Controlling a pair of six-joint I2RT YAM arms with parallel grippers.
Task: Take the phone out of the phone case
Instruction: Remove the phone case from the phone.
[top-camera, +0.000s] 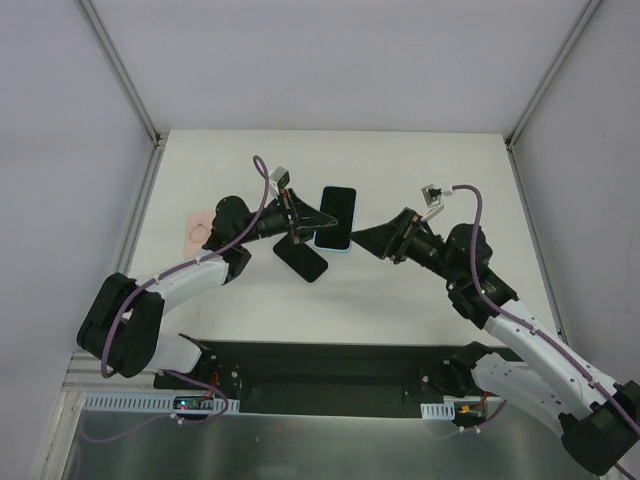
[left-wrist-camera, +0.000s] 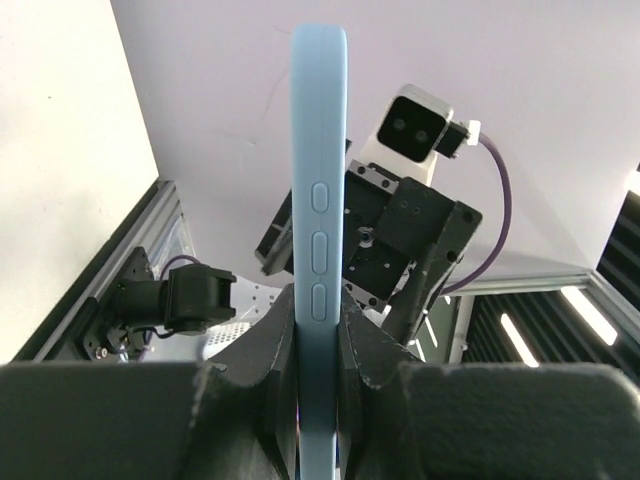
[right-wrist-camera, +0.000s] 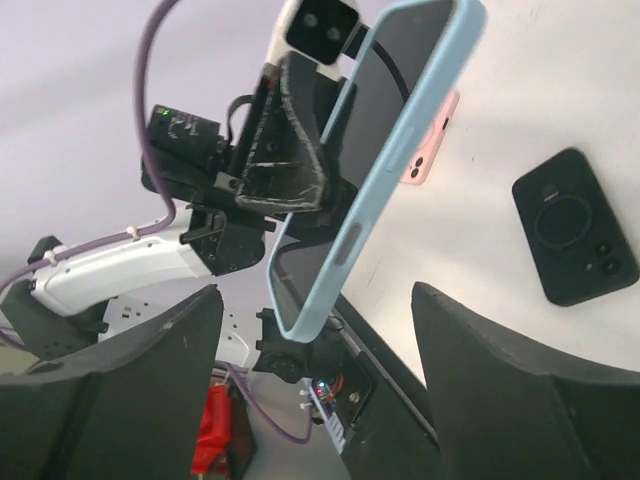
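Note:
A phone with a dark screen sits inside a light blue phone case, held in the air over the table's middle. My left gripper is shut on the phone's screen and the case's back, with the case rim and its side buttons standing upright between the fingers. Seen from the right wrist, the cased phone tilts across the view, its lower end level with the gap of my right gripper. That gripper stands wide open just right of the phone, touching nothing.
A black flat phone-shaped item with a camera ring lies on the white table, below the held phone. A pink one lies at the left, behind the left arm. Grey walls enclose the table.

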